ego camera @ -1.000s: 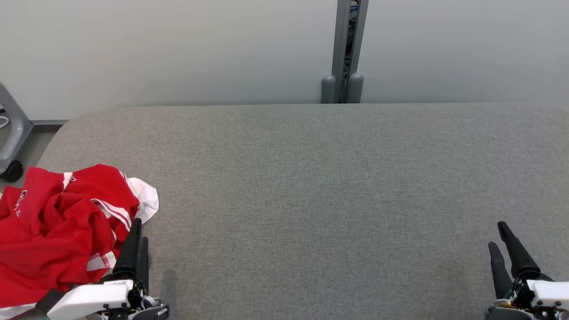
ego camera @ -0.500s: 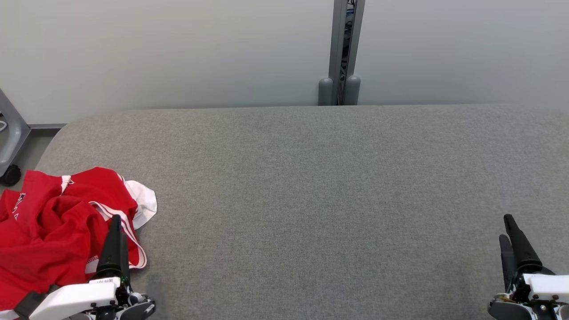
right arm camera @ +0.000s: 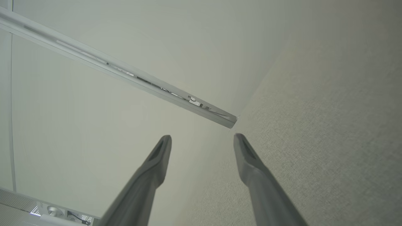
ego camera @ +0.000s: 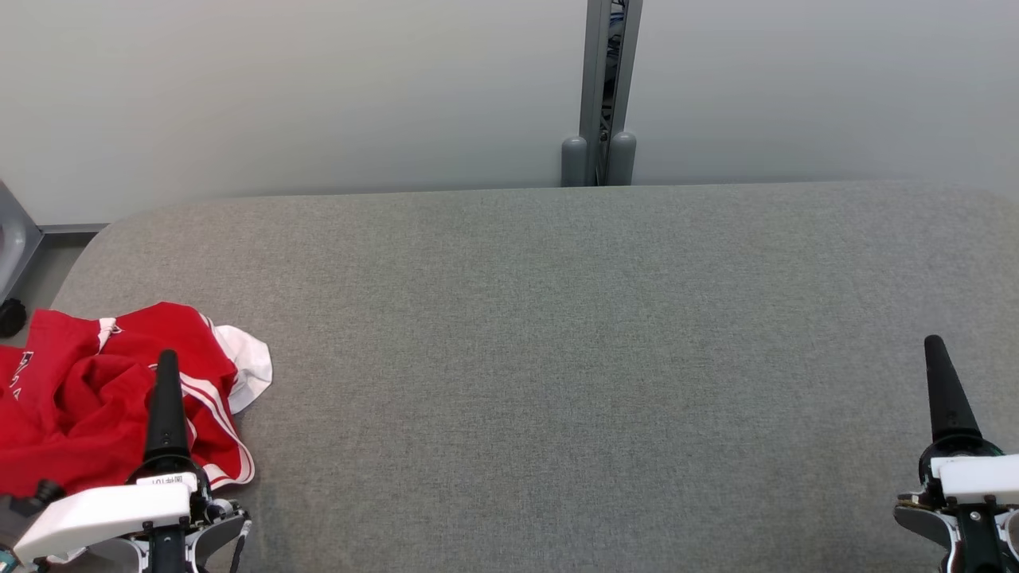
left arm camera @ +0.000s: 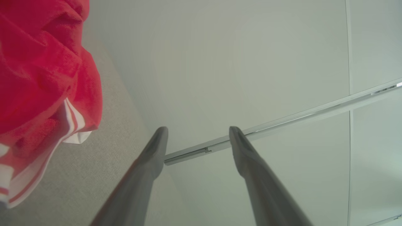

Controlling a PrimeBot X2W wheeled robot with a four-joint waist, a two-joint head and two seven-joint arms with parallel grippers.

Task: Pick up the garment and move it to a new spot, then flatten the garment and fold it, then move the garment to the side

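Left gripper: jaws wide apart, empty. In head view fingers overlap right part of garment; cloth lies beside them, not between. Small label at wrist, unreadable.
Right gripper: jaws wide apart, empty, over bare surface.
Garment: red, white trim, crumpled at surface's near left corner. White lettering at its left edge, too small to read.
Behind: pale wall, grey post.

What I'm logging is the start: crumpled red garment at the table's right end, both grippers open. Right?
No: the head view shows the garment at the table's left end. The left gripper and right gripper are open.
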